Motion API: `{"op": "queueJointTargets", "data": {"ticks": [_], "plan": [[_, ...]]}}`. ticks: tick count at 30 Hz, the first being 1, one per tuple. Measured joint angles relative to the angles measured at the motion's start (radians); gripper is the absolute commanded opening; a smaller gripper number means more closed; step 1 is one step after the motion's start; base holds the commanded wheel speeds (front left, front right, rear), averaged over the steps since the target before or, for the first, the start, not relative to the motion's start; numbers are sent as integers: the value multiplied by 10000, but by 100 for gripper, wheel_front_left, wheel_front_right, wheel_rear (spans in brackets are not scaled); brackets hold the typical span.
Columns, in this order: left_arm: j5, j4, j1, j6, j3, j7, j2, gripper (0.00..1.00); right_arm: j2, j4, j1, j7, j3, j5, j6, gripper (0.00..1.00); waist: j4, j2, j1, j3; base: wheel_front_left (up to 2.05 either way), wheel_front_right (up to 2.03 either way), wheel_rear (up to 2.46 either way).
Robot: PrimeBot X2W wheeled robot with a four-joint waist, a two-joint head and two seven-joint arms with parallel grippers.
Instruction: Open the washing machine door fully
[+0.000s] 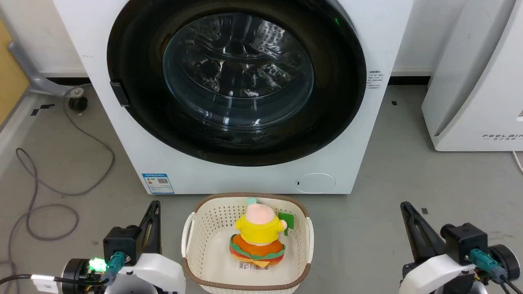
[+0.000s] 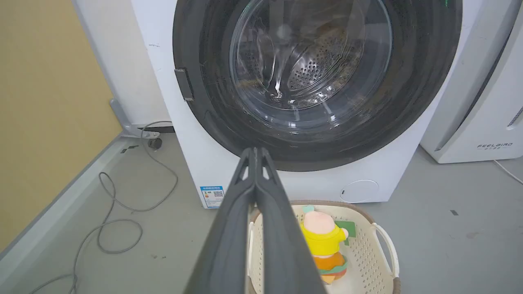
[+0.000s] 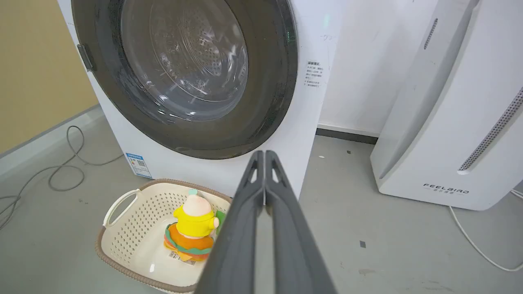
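Washing machine door [image 1: 238, 77]: shut flush on front of white washing machine [image 1: 229, 179], straight ahead, behind a basket [image 1: 309, 245] holding a plush toy [image 1: 258, 237]. Likely rigid, weighty, slick glass and gloss; best hold probably the small dark tab [image 1: 119, 93] at its left edge, hinge presumably opposite. Left gripper [image 1: 154, 205] and right gripper [image 1: 404, 205] low, well short of door, fingers pressed together, empty.

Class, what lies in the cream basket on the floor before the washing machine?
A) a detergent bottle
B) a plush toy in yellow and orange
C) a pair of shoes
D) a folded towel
B: a plush toy with a yellow top and orange base sits in the basket, before the washing machine.
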Motion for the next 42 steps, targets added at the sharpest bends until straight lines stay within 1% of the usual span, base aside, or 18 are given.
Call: {"op": "queueJointTargets", "data": {"ticks": [34, 35, 42], "plan": [[0, 0, 0, 0, -2, 0, 0, 0, 0, 0, -1, 0, 0, 0, 0, 0, 0, 0, 0, 0, 0, 0, 0], [0, 0, 0, 0, -2, 0, 0, 100, 0, 0, -1, 0, 0, 0, 0, 100, 0, 0, 0, 0, 0, 0, 0], [-6, 48, 0, 13, -46, -17, 0, 100, 0, 54, 4, -21, 13, 102, 0, 100, -8, 0, 0, 7, 0, 0, 0]]}}
